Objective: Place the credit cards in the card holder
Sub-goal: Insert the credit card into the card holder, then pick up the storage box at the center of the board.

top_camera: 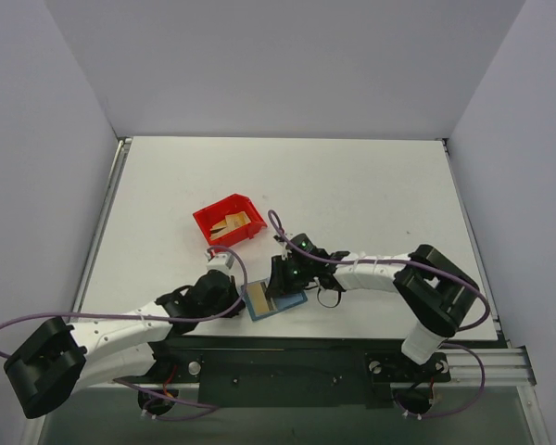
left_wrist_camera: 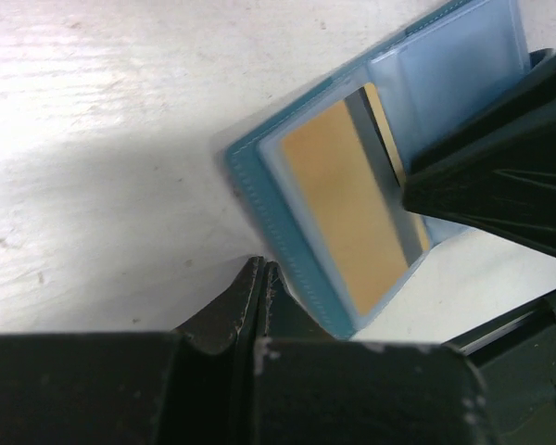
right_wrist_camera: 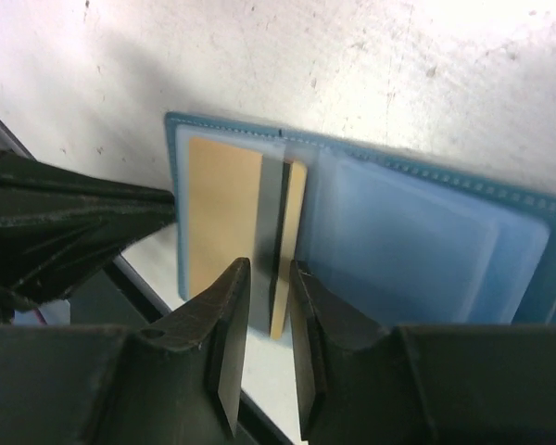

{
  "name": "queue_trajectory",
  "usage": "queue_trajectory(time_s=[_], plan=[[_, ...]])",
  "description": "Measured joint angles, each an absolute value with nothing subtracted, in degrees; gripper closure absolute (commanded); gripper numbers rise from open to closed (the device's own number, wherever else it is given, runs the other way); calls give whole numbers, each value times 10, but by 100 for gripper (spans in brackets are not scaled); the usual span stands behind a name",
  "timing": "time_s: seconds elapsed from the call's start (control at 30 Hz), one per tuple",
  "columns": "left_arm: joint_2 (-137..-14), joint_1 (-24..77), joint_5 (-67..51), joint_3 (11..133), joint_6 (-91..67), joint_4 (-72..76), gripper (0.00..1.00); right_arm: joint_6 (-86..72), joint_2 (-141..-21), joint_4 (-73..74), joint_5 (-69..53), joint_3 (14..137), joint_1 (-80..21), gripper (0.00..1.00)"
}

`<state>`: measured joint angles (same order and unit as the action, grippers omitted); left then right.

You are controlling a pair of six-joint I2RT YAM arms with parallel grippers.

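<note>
The teal card holder (top_camera: 292, 301) lies open near the table's front edge, between both grippers. A gold-tan credit card (right_wrist_camera: 224, 218) with a dark stripe sits in its left clear slot (left_wrist_camera: 352, 204), one end sticking out at the holder's middle fold. My right gripper (right_wrist_camera: 270, 278) hovers over that end, its fingers a narrow gap apart and nothing pinched. My left gripper (left_wrist_camera: 259, 269) is shut on nothing, with its tip at the holder's (left_wrist_camera: 259, 185) outer edge. More credit cards (top_camera: 230, 223) lie in the red bin.
The red plastic bin (top_camera: 208, 219) stands behind the holder, left of centre. The black front rail (top_camera: 287, 357) runs just below the holder. In the left wrist view the right gripper's dark fingers (left_wrist_camera: 500, 176) cover the holder's right half.
</note>
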<state>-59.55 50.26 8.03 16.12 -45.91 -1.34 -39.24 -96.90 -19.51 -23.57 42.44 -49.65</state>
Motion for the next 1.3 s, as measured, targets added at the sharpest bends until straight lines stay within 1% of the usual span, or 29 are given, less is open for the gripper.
queue_trajectory(time_s=[0.2,0.4,0.47,0.5,0.53,0.57,0.63,0.67,0.87,0.9,0.93,1.03,1.1,1.3], plan=[[-527,503,110,168,-469,-94,99,-360,-908,-125,-188,441,-503,72],[-489,502,140,230,-476,-175,87,-344,-879,-88,-152,468,-495,70],[-482,500,150,255,-476,-197,81,-342,-877,-77,-146,473,-486,69],[-480,498,156,269,-476,-209,76,-342,-877,-71,-144,475,-481,69],[-477,496,162,284,-474,-221,74,-342,-877,-63,-143,479,-474,68],[-475,491,167,299,-473,-232,67,-343,-877,-57,-143,482,-465,68],[-474,474,180,327,-468,-249,60,-343,-877,-44,-144,493,-446,68],[-474,462,185,339,-465,-255,58,-344,-877,-40,-144,500,-435,68],[-501,329,187,392,-451,-263,44,-346,-877,-25,-154,539,-390,68],[-506,309,183,395,-449,-261,43,-346,-876,-23,-154,543,-389,68],[-514,282,176,396,-447,-256,35,-345,-876,-23,-156,546,-389,68],[-542,210,144,397,-442,-237,34,-345,-875,-19,-161,547,-390,68],[-569,180,123,397,-441,-220,34,-344,-871,-15,-163,546,-390,68],[-654,146,68,399,-432,-166,33,-344,-839,-10,-164,534,-390,68]])
